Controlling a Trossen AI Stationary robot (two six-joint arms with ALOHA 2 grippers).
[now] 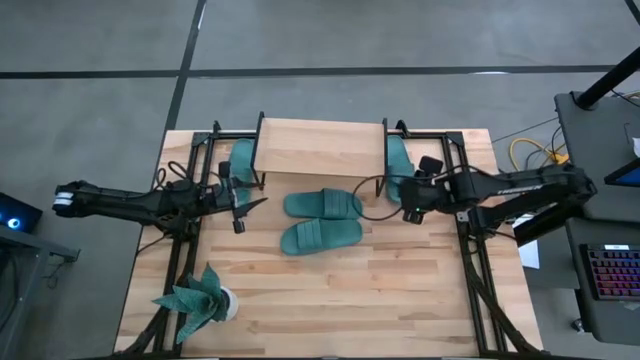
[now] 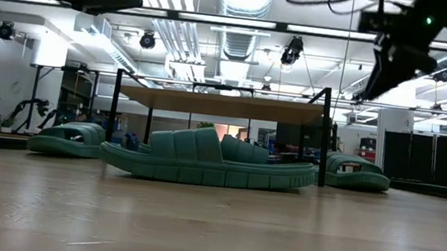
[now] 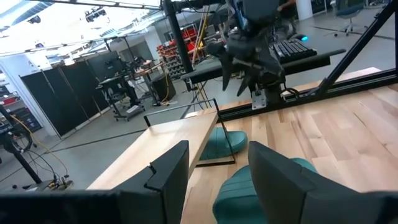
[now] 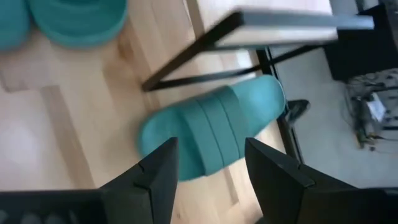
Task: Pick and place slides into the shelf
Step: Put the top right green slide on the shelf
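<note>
The shelf point(image 1: 320, 148) stands at the table's far middle, its plank on thin black legs. One teal slide point(image 1: 240, 160) lies on the table at the shelf's left end and one point(image 1: 398, 165) at its right end, each just outside the legs. Two more slides point(image 1: 323, 204) point(image 1: 320, 237) lie on their soles side by side in front of the shelf. My left gripper point(image 1: 250, 205) is open and empty, high above the table left of the middle pair point(image 3: 249, 193). My right gripper point(image 1: 405, 200) is open and empty, high above the right slide point(image 4: 211, 134).
A teal leafy plant in a white pot point(image 1: 200, 300) stands at the table's near left corner. Black frame rails point(image 1: 470, 250) run along the table's left and right sides. A cable point(image 1: 375, 195) loops from the right arm near the middle slides.
</note>
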